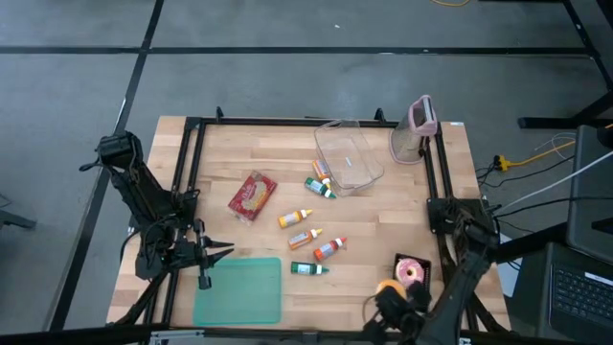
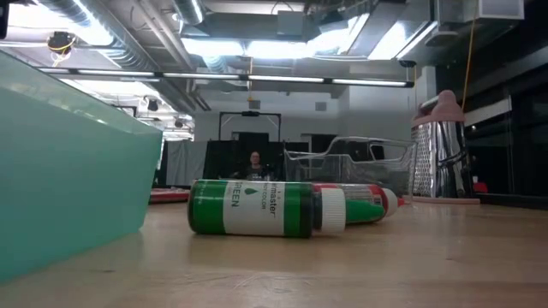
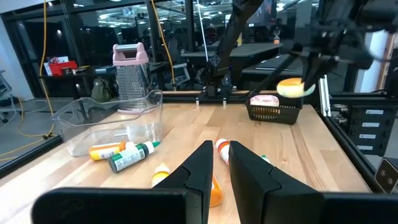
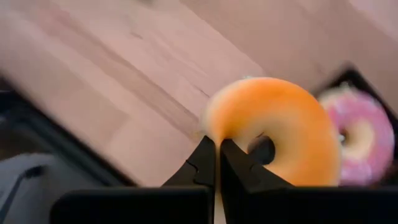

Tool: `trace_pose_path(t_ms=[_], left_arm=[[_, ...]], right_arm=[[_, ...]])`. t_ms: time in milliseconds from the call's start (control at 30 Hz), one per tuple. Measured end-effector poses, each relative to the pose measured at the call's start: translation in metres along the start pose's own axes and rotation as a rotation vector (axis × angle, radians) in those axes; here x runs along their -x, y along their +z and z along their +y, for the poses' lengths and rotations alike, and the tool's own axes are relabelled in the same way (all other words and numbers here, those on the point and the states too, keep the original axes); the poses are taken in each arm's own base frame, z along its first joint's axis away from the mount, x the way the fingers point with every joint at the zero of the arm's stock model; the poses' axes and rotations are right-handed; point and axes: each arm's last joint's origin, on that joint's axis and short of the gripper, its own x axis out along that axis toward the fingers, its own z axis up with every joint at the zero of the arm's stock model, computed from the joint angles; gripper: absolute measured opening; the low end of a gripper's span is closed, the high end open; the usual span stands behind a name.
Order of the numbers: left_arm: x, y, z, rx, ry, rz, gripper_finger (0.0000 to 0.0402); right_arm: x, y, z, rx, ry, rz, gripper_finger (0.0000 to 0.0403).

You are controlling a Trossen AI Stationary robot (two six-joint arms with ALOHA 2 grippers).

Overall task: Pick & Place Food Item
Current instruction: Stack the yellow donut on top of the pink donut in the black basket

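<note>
The right pincer [image 4: 217, 152], fingers pressed nearly together, pinches the orange donut [image 4: 280, 127] by its rim beside the pink donut [image 4: 357, 134].

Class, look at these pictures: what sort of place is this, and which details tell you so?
Probably a robotics lab or workshop. A wooden table in a black metal frame carries two robot arms, exposed ducts run along the ceiling, and desks with equipment stand behind glass partitions.

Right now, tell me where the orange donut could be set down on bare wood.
Bare wood lies between the green tray and the black basket, below the green bottle, and right of the snack packet. The middle is crowded with bottles.
</note>
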Motion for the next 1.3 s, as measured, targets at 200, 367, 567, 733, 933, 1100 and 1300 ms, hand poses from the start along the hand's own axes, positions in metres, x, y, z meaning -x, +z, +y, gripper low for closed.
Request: trace_pose_path(t_ms=[200,367,567,733,933,1100,1300], left_arm=[[0.000,0.000,0.000,-0.003,0.003,0.000,0.0049],[0.000,0.000,0.000,-0.006,0.011,-0.001,0.0049],[0.000,0.000,0.000,-0.008,0.012,-0.001,0.0049],[0.000,0.000,0.000,-0.008,0.011,-0.001,0.0049],[0.000,0.000,0.000,-0.007,0.010,-0.001,0.0049],[0.000,0.000,0.000,-0.004,0.009,-0.001,0.0049],[0.000,0.000,0.000,-0.003,0.009,-0.001,0.0049]], right_arm=[[-0.008,-0.014,-0.025,-0.096,-0.068,-0.002,0.0004],[-0.010,-0.002,-0.050,-0.084,-0.093,-0.038,0.0004],[-0.013,0.012,-0.082,-0.073,-0.117,-0.059,0.0004],[-0.018,0.013,-0.086,-0.074,-0.101,-0.077,0.0004],[-0.033,0.000,-0.083,-0.092,-0.024,-0.041,0.0004],[-0.036,-0.002,-0.086,-0.079,-0.053,-0.033,0.0004],[-0.038,-0.005,-0.086,-0.079,-0.042,-0.025,0.0004]])
